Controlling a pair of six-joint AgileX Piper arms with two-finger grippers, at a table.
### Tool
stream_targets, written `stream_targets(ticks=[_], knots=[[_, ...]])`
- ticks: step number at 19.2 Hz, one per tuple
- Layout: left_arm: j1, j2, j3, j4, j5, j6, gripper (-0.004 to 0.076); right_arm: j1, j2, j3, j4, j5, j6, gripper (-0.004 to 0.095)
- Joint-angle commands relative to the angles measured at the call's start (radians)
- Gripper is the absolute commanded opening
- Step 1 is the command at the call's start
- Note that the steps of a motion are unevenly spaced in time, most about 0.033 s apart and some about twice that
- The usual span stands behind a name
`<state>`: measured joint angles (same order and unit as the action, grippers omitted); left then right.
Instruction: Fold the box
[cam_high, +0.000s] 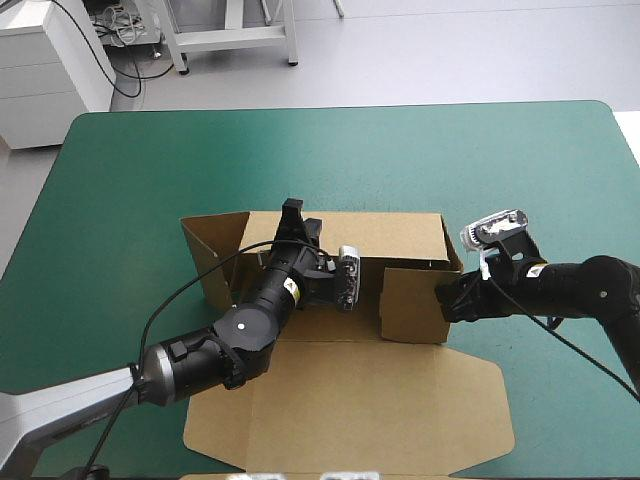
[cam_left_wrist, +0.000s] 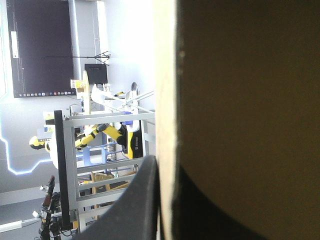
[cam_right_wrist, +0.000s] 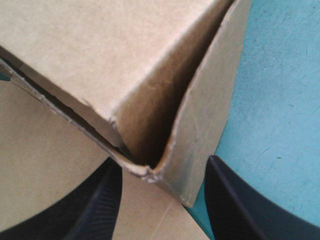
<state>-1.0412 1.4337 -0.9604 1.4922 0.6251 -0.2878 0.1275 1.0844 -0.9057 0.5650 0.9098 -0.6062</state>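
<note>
The brown box (cam_high: 400, 235) stands partly raised in the middle of the table, its back and side walls up. Its lid (cam_high: 350, 400) lies flat toward the front edge. My left gripper (cam_high: 292, 212) reaches across the box's inside to the top of the back wall. In the left wrist view its black fingers (cam_left_wrist: 142, 200) pinch the board's pale edge (cam_left_wrist: 165, 90), so the left gripper (cam_left_wrist: 166, 165) is shut on it. My right gripper (cam_high: 447, 298) is at the box's front right corner. In the right wrist view the right gripper (cam_right_wrist: 165, 162) stands half open, with that corner (cam_right_wrist: 150, 170) between the two fingers.
The teal-green cover (cam_high: 330, 150) stretches wide beyond the box's back wall and to its right (cam_right_wrist: 280, 100). The lid's front edge lies close to the table's front edge. A short front flap (cam_high: 410, 300) stands beside my right gripper.
</note>
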Motion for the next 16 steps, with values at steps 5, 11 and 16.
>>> stream_targets(ticks=[5,11,16], knots=[[-0.006,-0.039,-0.027,0.029,-0.010,-0.007,-0.0008,0.020,-0.020,-0.023,-0.019,-0.080,0.131,0.0434],[-0.006,-0.039,-0.027,0.029,-0.032,-0.007,-0.0008,0.313,-0.020,-0.023,-0.398,-0.172,0.525,0.0434],[-0.006,-0.039,-0.027,0.031,-0.032,-0.028,-0.0008,0.523,-0.003,-0.023,-0.798,-0.226,0.981,0.0425]])
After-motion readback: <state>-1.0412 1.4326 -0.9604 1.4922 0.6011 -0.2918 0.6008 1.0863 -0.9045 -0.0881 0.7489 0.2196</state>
